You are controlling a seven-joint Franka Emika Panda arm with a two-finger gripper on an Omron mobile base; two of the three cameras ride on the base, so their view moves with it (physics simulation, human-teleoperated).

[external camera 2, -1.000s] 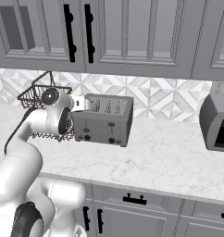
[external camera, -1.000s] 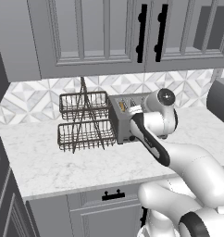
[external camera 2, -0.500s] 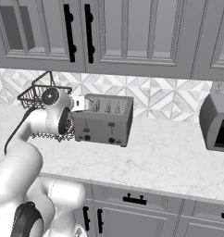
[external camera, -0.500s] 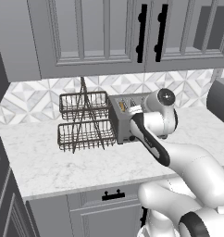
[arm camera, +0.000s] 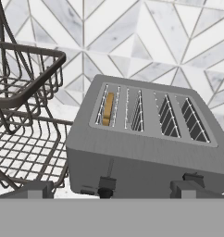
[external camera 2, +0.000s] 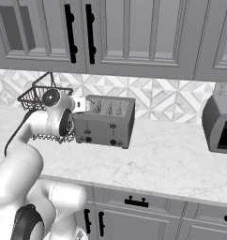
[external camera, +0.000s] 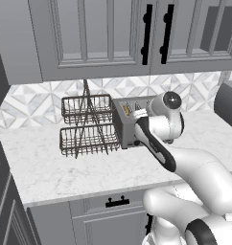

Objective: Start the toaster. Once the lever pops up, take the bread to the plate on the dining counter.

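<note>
Looks like the wait-for-the-toaster step: the tool [arm camera: 107, 189] hovers spread wide and empty just in front of the toaster [arm camera: 146, 143], with the bread [arm camera: 108, 109] sitting in the leftmost slot. Next move, I'd guess, is taking the bread out once the left lever [arm camera: 107, 181] pops up. Wire rack [arm camera: 26, 115] crowds one side; the tabletop [external camera 2: 181, 159] on the toaster's other side has room.

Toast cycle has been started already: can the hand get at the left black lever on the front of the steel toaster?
Probably yes. The open hand hangs just before the boxy brushed-steel toaster, and its left black lever faces it unblocked; the two-tier wire basket rack stands off to the side.
</note>
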